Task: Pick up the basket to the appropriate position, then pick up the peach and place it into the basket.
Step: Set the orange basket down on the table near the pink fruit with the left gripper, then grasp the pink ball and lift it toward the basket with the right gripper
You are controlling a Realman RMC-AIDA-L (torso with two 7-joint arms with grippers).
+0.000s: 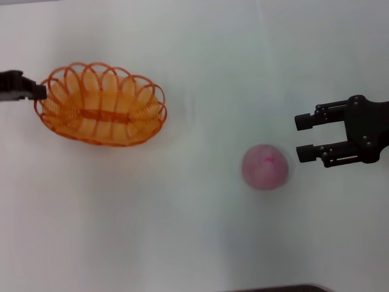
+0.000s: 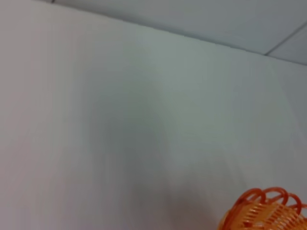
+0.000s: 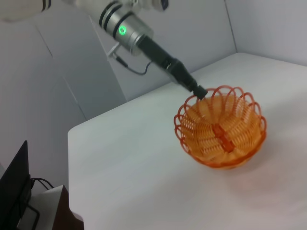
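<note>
White table: left gripper pinches the light, springy basket rim at 9 o'clock; right gripper gapes beside the soft peach.

A: Which colours mark the basket?
B: Orange throughout, its looped wire forming a scalloped pattern along the rim; a darker orange bar crosses the bottom.

A: And the peach?
B: Pale pink, with a small, deeper pink streak on top.

A: The grippers?
B: The left gripper and right gripper are both black. The left arm is silver-grey with a green light.

A: The table?
B: Plain white, unpatterned.
</note>
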